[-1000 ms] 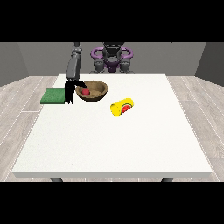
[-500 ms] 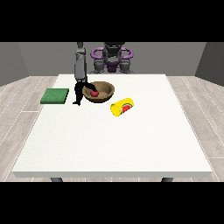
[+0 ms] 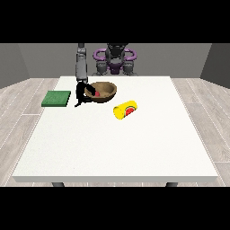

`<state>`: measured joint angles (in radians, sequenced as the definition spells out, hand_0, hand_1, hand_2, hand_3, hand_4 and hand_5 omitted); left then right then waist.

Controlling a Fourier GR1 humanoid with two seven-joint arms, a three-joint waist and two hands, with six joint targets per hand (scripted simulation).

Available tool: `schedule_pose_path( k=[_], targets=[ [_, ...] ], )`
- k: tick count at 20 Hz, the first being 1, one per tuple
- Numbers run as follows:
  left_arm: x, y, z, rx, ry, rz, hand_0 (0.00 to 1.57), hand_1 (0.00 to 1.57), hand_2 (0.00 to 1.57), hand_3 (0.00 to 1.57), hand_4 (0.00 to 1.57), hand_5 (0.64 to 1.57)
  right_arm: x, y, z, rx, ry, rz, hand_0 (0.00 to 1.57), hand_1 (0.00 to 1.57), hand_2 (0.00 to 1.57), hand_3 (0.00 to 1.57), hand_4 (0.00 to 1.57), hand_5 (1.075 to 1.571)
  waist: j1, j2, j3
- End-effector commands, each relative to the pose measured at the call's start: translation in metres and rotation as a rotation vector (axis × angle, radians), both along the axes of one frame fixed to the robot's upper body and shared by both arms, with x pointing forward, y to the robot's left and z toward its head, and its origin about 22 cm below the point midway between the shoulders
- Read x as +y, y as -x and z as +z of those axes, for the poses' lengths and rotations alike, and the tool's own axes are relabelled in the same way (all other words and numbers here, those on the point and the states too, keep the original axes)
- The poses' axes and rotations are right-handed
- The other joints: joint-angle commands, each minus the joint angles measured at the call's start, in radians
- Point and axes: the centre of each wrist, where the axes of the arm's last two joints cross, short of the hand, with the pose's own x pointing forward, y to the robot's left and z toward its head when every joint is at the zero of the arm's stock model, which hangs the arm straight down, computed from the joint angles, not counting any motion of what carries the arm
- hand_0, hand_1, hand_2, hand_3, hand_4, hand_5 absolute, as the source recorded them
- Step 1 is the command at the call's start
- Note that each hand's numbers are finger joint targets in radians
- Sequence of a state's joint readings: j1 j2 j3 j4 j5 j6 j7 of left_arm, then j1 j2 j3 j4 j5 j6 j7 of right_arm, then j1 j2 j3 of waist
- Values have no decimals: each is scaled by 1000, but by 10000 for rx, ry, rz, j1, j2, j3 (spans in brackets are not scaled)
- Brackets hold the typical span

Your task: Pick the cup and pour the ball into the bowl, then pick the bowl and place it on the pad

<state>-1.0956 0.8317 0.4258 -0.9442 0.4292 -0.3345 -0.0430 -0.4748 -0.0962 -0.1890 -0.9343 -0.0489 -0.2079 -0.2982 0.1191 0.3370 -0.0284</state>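
A brown bowl (image 3: 104,91) stands at the table's far side with a red ball (image 3: 96,94) inside it. The hand at the view's left (image 3: 81,94) hangs from a grey forearm and is against the bowl's left rim, part of it overlapping the rim. A yellow cup (image 3: 125,110) lies on its side to the right of the bowl and nearer the camera, the red patch on its side facing the camera. The green pad (image 3: 56,98) lies flat to the left of the hand. No hand shows at the view's right.
The robot's purple and grey torso (image 3: 115,58) stands behind the table's far edge. The white table (image 3: 117,143) stretches wide towards the camera in front of the cup and bowl.
The hand at the view's left has moved right, away from the pad, up to the bowl's left rim. The bowl has shifted slightly to the right.
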Motion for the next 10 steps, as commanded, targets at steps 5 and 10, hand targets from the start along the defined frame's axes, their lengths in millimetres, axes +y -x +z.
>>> schedule_pose_path(
  k=[5,10],
  targets=[
    [36,-10,-61,1480,461,958,0,0,0,0,0,1547,-7,-19,51,2908,1956,25,1571,1571,1571,1571,1250,1455,-1095,-1224,243],
    [82,11,-94,1651,705,1830,0,0,0,0,0,1543,9,-27,92,3037,2353,518,1571,1571,1571,1571,1250,1476,-1811,-1345,266]
  ],
)
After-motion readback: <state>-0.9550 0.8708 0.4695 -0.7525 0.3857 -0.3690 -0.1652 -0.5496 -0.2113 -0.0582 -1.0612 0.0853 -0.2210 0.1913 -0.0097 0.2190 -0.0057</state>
